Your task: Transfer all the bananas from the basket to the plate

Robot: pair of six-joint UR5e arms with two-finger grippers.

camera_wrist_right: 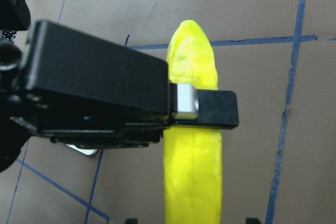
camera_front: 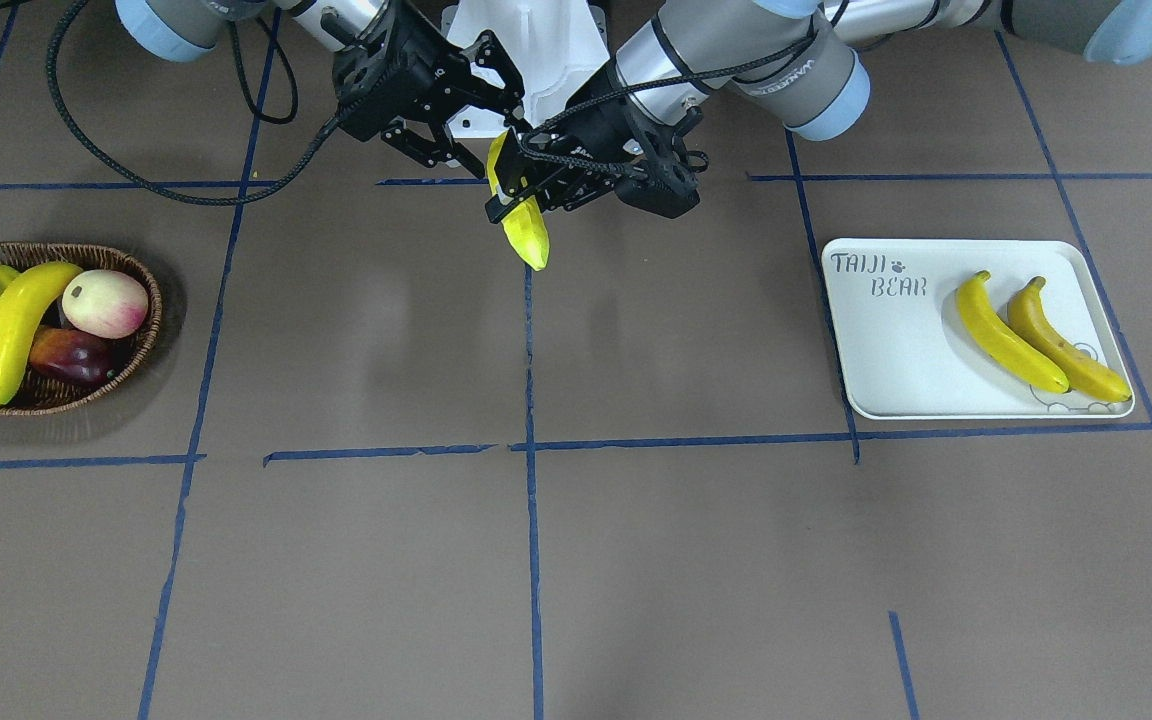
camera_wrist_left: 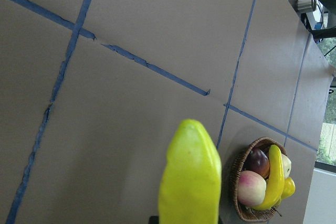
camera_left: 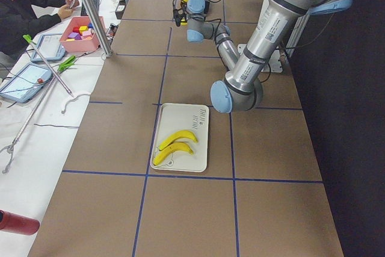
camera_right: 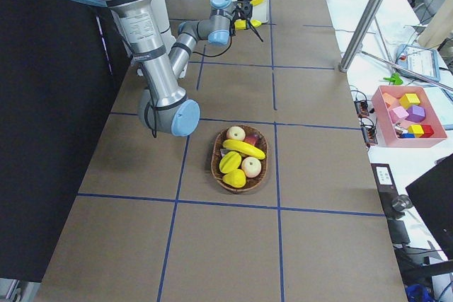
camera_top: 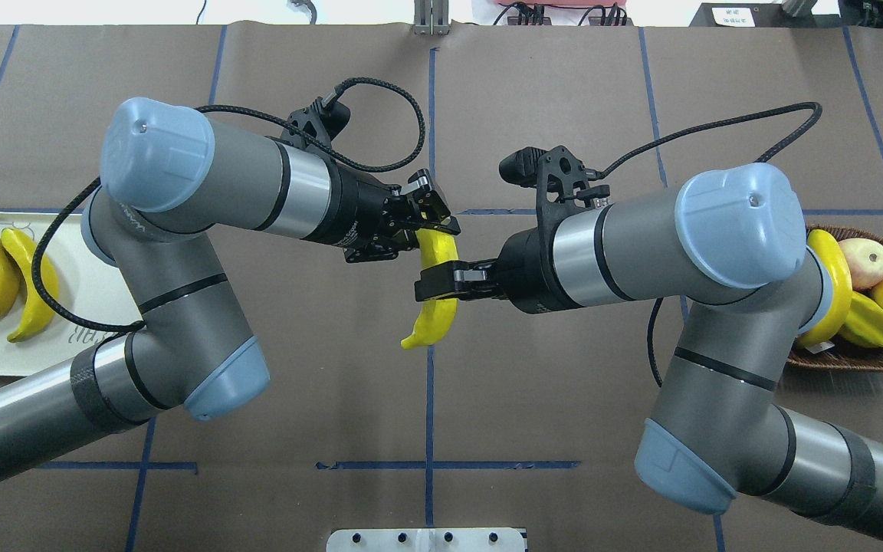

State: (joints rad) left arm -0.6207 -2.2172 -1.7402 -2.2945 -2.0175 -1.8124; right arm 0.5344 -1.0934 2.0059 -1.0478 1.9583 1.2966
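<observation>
Step in hand: mid-air hand-over of one banana [camera_front: 528,235] from the right arm to the left arm. The banana hangs above the middle of the table [camera_front: 636,560], on the side toward the robot's base, well apart from both the basket [camera_front: 146,345] at the robot's right end and the plate [camera_front: 896,350] at its left end. The left pincer [camera_front: 521,192] is clamped across the middle of this banana. The right pincer [camera_top: 430,284] stands wide: in its wrist view its two fingertips lie either side of the banana with a gap on each side, touching nothing. The load is therefore judged to rest with the left arm alone. Two bananas lie side by side on the plate, one bright yellow [camera_front: 1006,335] and one golden-brown [camera_front: 1066,345], away from the lettering. One banana [camera_front: 16,325] lies in the basket on top of other fruit, beside a peach [camera_front: 104,303]. By this count the task is about half done. Next move: draw the right arm straight back off the banana without brushing it, then swing the left arm over the bare part of the plate, lower the banana and open. Caution: the two pincers are close together; separate them before any sideways travel.
</observation>
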